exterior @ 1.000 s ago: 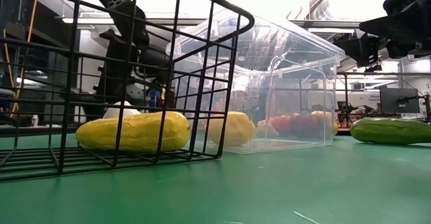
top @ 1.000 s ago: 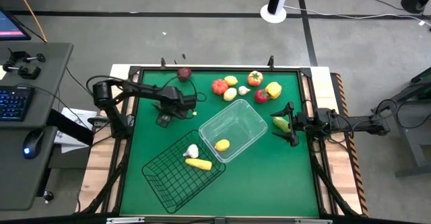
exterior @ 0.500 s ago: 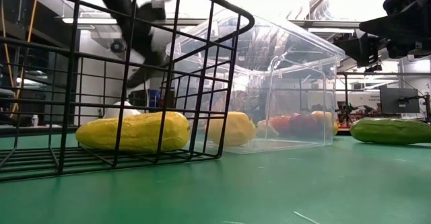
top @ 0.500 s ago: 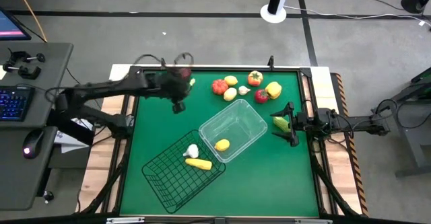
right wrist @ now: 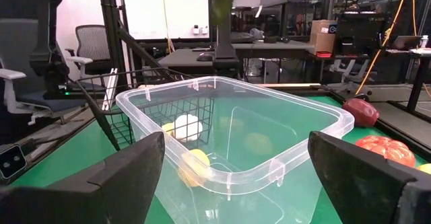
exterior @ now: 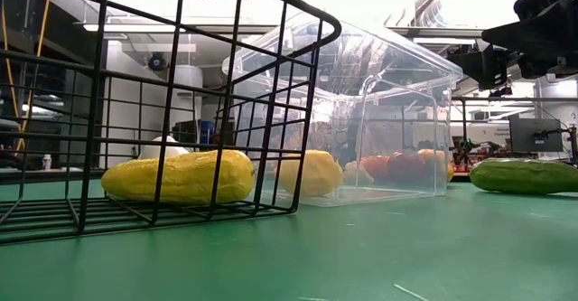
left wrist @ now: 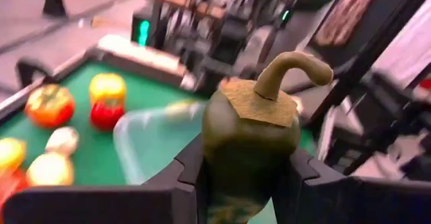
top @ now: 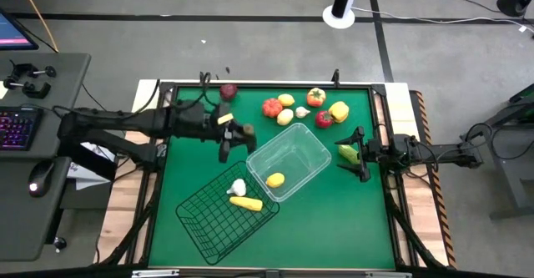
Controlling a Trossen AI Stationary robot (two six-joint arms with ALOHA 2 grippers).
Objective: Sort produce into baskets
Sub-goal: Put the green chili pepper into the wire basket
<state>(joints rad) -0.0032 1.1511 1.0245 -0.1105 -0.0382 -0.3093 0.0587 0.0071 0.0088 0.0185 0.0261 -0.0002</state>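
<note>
My left gripper [top: 238, 139] hangs in the air over the table's middle left, just left of the clear plastic basket [top: 289, 161], and is shut on an olive-green pepper [left wrist: 250, 126] with a curled stem. The black wire basket [top: 225, 213] holds a white garlic [top: 238, 186] and a long yellow piece [top: 246, 202]. A yellow lemon [top: 274, 179] lies in the clear basket. Several red, yellow, orange and white pieces [top: 300, 109] rest on the mat at the far edge. My right gripper [top: 360, 153] waits open at the right edge, beside a green cucumber [top: 346, 153]. My left gripper pinches the pepper's lower body [left wrist: 225, 183] between its two fingers [left wrist: 178, 183], one on each side. The fingers lie about level and point toward the table's right side. The pepper is lifted clear of the table, with its stem end [left wrist: 289, 66] pointing away from the wrist.
A dark red piece [top: 228, 91] lies alone at the far left of the mat. The two baskets stand side by side in the middle, at a slant. Green mat shows bare at the near right and along the left edge. A desk with a keyboard [top: 17, 128] stands left of the table.
My left gripper has risen from the mat at the table's left, swung toward the far edge and then back toward the clear basket. It has tipped from pointing down to about level and rolled. The green pepper has come up with it, clear of the mat.
</note>
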